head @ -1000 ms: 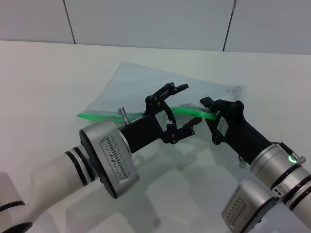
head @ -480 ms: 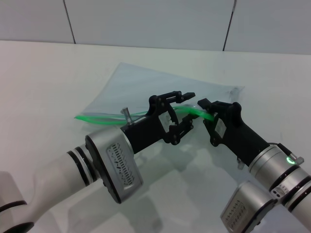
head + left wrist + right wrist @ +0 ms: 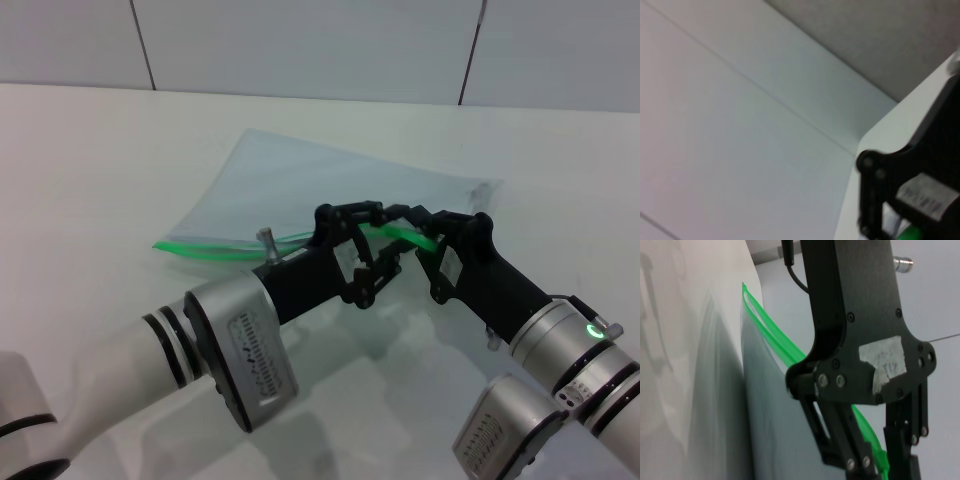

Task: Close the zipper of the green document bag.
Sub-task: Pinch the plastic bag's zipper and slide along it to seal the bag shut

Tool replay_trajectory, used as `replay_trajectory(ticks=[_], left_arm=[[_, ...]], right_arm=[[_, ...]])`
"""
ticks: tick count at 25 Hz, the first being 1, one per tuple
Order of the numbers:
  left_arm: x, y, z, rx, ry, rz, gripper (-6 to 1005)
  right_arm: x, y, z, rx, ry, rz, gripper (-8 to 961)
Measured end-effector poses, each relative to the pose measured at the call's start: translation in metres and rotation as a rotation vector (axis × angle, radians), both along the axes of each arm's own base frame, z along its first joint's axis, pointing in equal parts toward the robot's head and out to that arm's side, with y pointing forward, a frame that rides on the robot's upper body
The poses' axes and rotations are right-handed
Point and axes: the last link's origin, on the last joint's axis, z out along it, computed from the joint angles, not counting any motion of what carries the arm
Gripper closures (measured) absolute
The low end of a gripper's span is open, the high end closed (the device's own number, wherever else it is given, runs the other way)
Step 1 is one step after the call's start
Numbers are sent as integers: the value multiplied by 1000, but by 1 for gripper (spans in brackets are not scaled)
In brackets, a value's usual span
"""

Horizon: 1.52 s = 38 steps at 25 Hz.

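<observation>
Both grippers meet at the bright green plastic zipper [image 3: 215, 247], mid-frame.
Left gripper [image 3: 382, 240] jaws narrow around it; right gripper [image 3: 428, 240] jaws pinch the strip of the translucent pale grey document bag [image 3: 300, 185].

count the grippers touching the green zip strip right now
2: the left gripper closing around the zipper mid-strip on the green document bag, and the right gripper at its right end. Exact contact is hidden.

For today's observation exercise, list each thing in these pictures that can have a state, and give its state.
green document bag: held up at a slant, green edge lifted.
zipper: partly open, its two strips apart toward the free end.
left gripper: closing around the zipper.
right gripper: shut on the zipper's end.
</observation>
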Motion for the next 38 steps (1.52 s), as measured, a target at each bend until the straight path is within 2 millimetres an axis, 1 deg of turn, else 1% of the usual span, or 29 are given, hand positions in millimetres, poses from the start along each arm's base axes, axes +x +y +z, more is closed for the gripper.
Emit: replay_trajectory(ticks=[3,11,17,33,38], left_arm=[[1,0,-2,-10,20,-11,676],[0,0,-4,12,57,-34,674],[1,-3,-6,28,67,-49,766],[0,2,-3,61,51,-15,870],[-1,2,-3,61,55,-9,872]], right_arm=[[0,0,0,-1,-1,0,903],[0,0,-1,-1,-3,0,904],[0,1,-1,-1,-5,0,904],[0,1,0,-1,-10,3,905],[0,0,-1,-3,-11,6,905]])
